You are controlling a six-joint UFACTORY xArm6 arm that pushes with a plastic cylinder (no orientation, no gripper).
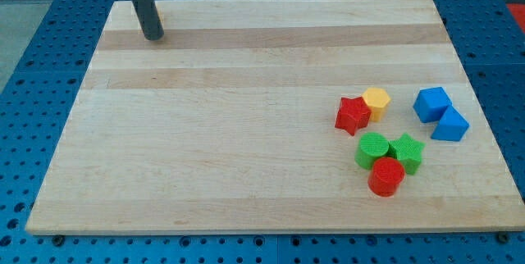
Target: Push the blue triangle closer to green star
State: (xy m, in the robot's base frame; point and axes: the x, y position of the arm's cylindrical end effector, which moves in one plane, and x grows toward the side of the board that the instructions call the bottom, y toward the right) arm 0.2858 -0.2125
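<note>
The blue triangle lies near the board's right edge, touching a blue cube above and left of it. The green star sits left and below the triangle, a small gap between them. The star touches a green cylinder on its left and a red cylinder below it. My tip rests on the board at the view's top left, far from all the blocks but one right beside it.
A red star and a yellow hexagonal block touch each other above the green pair. The wooden board lies on a blue perforated table. An orange object, mostly hidden, shows just behind the rod.
</note>
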